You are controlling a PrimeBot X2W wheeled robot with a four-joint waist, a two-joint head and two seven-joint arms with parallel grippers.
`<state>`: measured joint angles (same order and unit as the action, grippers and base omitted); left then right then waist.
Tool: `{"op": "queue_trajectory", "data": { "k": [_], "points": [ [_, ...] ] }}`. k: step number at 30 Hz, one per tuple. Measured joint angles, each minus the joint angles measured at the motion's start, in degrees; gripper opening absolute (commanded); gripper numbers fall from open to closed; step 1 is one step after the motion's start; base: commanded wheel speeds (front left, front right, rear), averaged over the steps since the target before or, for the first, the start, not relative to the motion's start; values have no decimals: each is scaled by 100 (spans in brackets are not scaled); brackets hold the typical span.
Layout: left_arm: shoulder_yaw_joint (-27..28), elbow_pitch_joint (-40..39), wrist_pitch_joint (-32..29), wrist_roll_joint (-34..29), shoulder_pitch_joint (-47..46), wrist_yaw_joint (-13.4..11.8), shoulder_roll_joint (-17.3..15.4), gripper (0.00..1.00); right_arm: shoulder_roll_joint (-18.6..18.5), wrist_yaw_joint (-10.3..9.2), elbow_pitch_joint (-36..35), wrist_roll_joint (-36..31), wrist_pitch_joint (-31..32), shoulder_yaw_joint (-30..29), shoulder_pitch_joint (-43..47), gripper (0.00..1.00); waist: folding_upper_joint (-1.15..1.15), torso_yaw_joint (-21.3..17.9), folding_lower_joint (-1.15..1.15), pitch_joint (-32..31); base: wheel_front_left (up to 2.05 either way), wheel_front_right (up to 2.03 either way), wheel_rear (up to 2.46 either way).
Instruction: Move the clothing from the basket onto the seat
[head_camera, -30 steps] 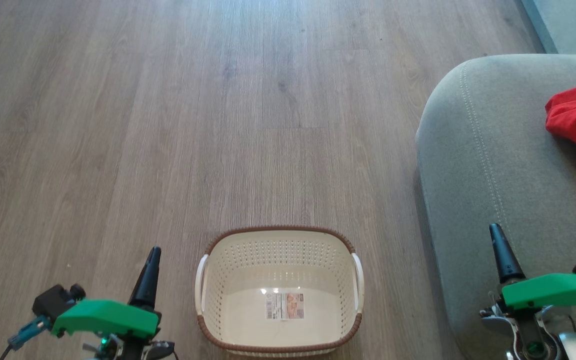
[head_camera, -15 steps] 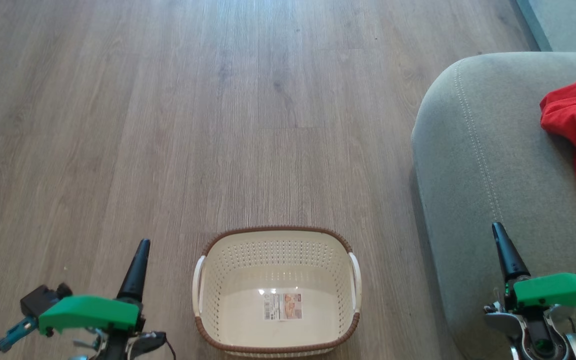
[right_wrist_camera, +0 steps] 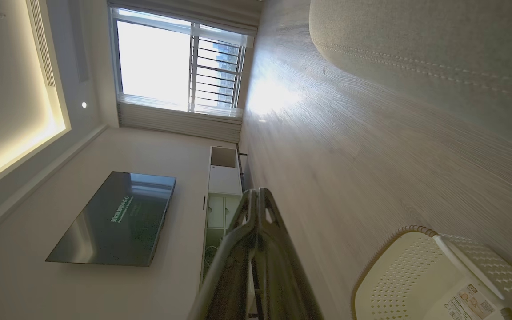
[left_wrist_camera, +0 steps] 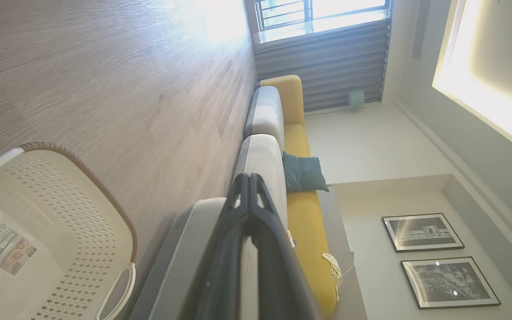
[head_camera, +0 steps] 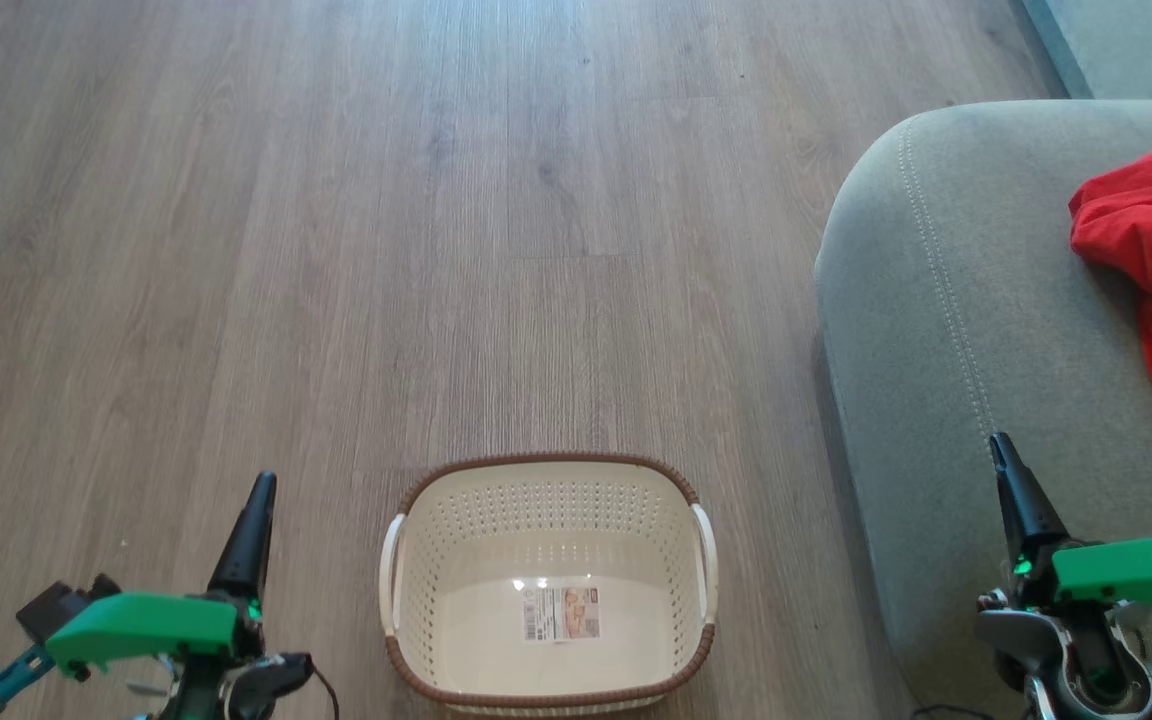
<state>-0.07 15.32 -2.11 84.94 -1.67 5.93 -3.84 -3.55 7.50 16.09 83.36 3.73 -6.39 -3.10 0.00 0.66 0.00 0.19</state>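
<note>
**Clothing [head_camera: 1151,260] on the seat [head_camera: 956,330], basket [head_camera: 546,459] bare**

The red clothing lies on the seat, well apart from the basket on the floor. Left gripper [head_camera: 258,490] and right gripper [head_camera: 999,445] are both closed, holding nothing. The transfer looks finished; the next move likely needs no grasp, only parking the arms.

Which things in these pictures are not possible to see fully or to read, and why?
- Clothing, head view: cut off by the right edge; number of garments unclear.
- Label in the basket, head view: too small to read.
- Seat, left wrist view: partly hidden behind the left end effector.
</note>
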Motion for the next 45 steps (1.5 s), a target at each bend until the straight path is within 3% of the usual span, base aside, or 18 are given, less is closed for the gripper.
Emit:
{"op": "queue_trajectory", "data": {
  "k": [16,45],
  "points": [
    [212,32,-242,882,-99,103,3,0,85,-1,0,843,258,-112,-1,0,0,-66,0,-1,0,0,0],
    [320,34,-292,881,-101,103,26,0,86,-1,0,843,258,-113,-1,0,0,-66,0,-1,0,0,0]
  ]
}}
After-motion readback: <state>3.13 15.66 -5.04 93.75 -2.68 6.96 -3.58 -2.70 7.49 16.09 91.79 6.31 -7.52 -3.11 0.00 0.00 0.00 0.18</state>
